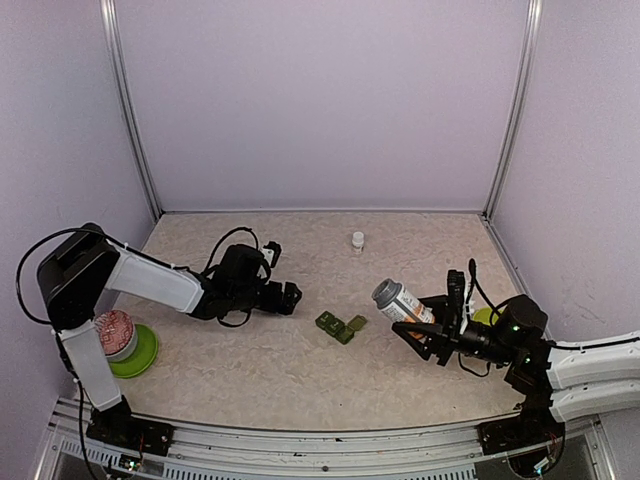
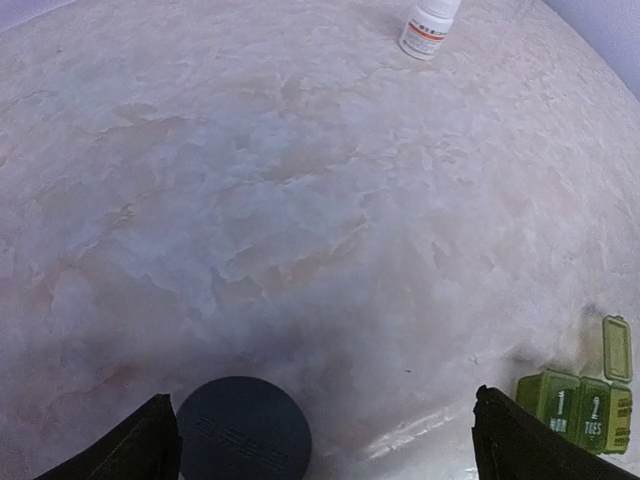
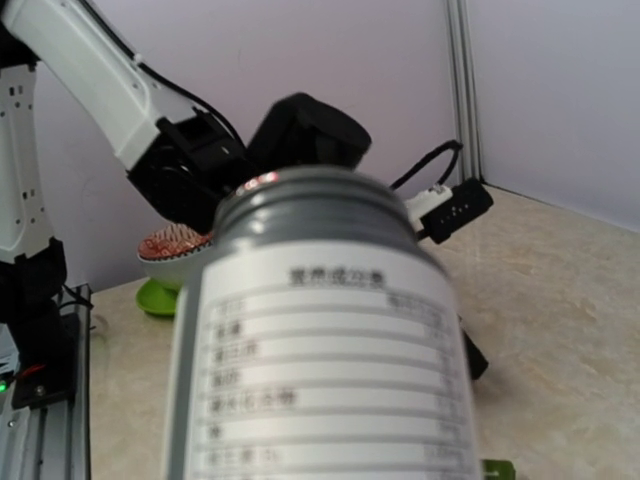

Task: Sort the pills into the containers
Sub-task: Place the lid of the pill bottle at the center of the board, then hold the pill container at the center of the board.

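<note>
The olive-green pill box (image 1: pixel 338 326) sits about mid-bench, a touch toward the near edge, flat on the marbled bench (image 1: pixel 300 375). Two closed lids read 1 MON and 2 TUES in the left wrist view, and one lid is flipped up at the end farther from the left arm. Just to its left, the left end effector (image 1: pixel 291 297) hangs low with its fingers (image 2: pixel 140 450) spread right out, gripping nothing. A dark round cap (image 2: pixel 243 430) lies on the bench between them, close to one finger but touching neither. On the other side of the box, the right end effector (image 1: pixel 420 318) is clamped around a grey bottle (image 1: pixel 398 299) with a white printed label. It is held off the bench, tipped over with its top pointing toward the left arm, near the box but not over it. Out by the middle of the far edge stands a small white bottle (image 1: pixel 358 240), upright and well apart from everything. Down in the near left corner, a lime-green bowl (image 1: pixel 140 355) carries something round and red-patterned (image 1: pixel 115 333); what it is I can't tell.
</note>
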Action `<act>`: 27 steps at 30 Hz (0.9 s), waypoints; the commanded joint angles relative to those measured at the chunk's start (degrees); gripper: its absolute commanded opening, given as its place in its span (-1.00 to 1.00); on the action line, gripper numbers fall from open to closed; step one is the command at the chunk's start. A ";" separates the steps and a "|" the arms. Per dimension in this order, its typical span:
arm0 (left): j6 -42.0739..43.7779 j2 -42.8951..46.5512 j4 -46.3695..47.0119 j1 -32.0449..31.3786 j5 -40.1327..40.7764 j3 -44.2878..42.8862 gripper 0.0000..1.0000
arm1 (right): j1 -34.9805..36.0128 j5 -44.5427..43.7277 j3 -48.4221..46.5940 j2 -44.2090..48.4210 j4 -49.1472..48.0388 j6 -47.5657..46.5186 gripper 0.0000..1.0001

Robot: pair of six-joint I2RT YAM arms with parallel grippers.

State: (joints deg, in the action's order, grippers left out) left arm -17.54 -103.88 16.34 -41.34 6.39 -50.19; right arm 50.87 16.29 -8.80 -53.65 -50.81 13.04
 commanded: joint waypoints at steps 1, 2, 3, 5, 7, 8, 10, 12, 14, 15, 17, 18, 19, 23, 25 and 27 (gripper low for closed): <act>1.62 1.65 3.33 -1.79 -7.09 -1.57 0.98 | -0.01 -1.01 0.35 -1.42 -3.93 0.66 -0.59; 2.05 1.56 4.11 -2.15 -8.18 -1.57 0.98 | 0.01 -1.13 0.44 -1.88 -4.21 0.84 -0.59; 2.33 1.47 4.72 -2.58 -8.97 -1.69 0.98 | -0.06 -1.24 0.53 -2.26 -4.54 0.99 -0.59; 2.90 1.05 5.90 -3.26 -10.46 -1.96 0.98 | -0.07 -1.25 0.67 -3.13 -5.22 1.30 -0.59; 3.47 0.49 7.25 -3.68 -12.37 -2.14 0.98 | 0.01 -1.18 0.69 -3.89 -5.73 1.46 -0.59; 3.66 0.01 8.09 -3.74 -13.49 -2.14 0.98 | 0.06 -1.21 0.76 -4.25 -5.85 1.50 -0.59; 4.09 -0.98 9.86 -3.96 -15.29 -2.33 0.98 | 0.11 -1.28 0.93 -4.80 -6.35 1.72 -0.59; 4.59 -2.17 11.49 -4.07 -16.71 -2.68 0.98 | 0.15 -1.33 1.06 -5.34 -6.80 1.97 -0.59; 5.18 -3.31 13.05 -4.14 -17.72 -3.03 0.97 | 0.25 -1.38 1.10 -5.86 -6.98 2.14 -0.59; 5.56 -3.84 14.73 -4.18 -17.93 -2.95 0.98 | 0.32 -1.33 1.14 -6.05 -7.01 2.09 -0.59; 6.37 -5.02 16.88 -4.27 -18.05 -3.09 0.98 | 0.44 -1.44 1.15 -6.44 -7.19 2.14 -0.59; 6.90 -5.75 17.74 -4.32 -18.07 -3.29 0.98 | 0.49 -1.43 1.11 -6.53 -7.20 2.15 -0.59; 7.65 -6.44 18.36 -4.40 -18.03 -3.57 0.98 | 0.53 -1.43 1.07 -6.63 -7.28 2.17 -0.59; 11.81 -8.92 18.97 -5.22 -17.24 -5.28 0.98 | 0.67 -1.64 1.06 -6.65 -7.07 2.09 -0.59; 14.65 -10.10 19.91 -5.94 -16.80 -5.54 0.98 | 0.69 -1.79 1.06 -6.78 -6.90 2.17 -0.59; 16.24 -11.22 20.22 -6.39 -16.45 -6.14 0.98 | 0.76 -1.96 1.00 -7.03 -6.92 1.98 -0.59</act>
State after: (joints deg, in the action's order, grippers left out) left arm -7.11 -112.86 33.15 -46.37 -10.28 -54.26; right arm 51.03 15.14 -8.16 -60.23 -54.76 14.68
